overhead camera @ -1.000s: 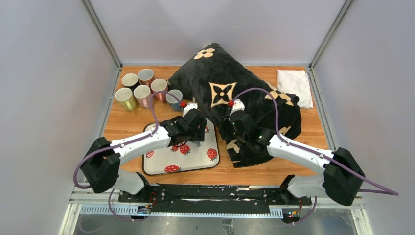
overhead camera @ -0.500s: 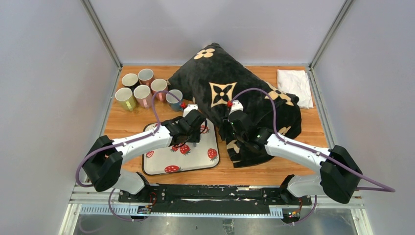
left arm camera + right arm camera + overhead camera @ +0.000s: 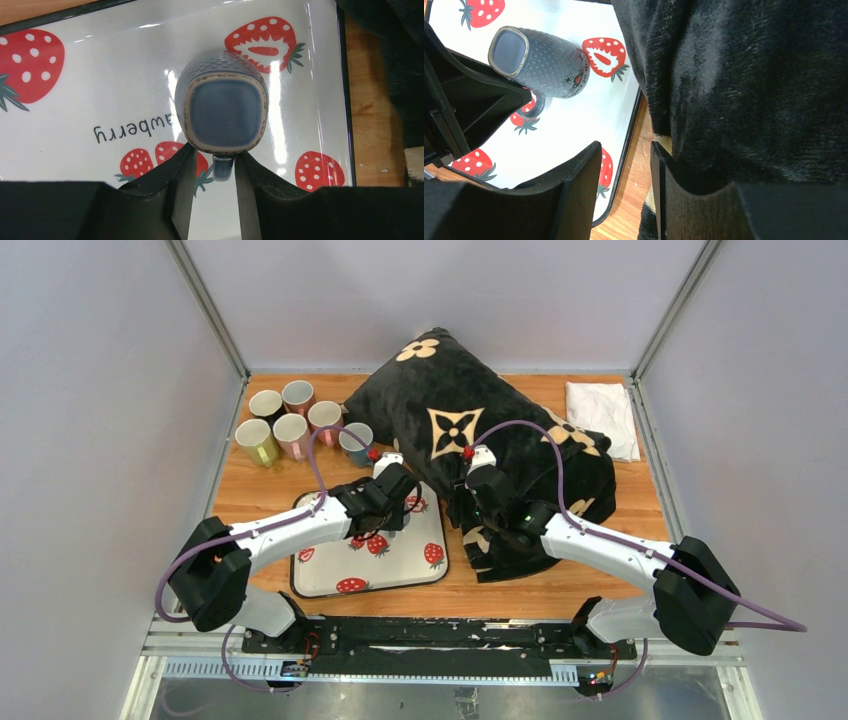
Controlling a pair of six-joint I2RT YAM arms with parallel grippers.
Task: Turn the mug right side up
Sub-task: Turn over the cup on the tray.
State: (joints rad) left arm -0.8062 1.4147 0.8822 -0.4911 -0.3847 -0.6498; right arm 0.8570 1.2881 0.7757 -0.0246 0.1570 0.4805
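On strawberry tray: blue-grey mug inverted, base uppermost, long axis steep, tilt unclear
Handle: toward left gripper, between its fingers; grasp undeterminable
Right gripper: parted, empty

Both arms reach forward, the left tool narrowly parted, the right tool likewise apart.

Table bears tray, mugs, blanket, white cloth.

text: "awberry", upside down | on: tray | start: hidden by mug
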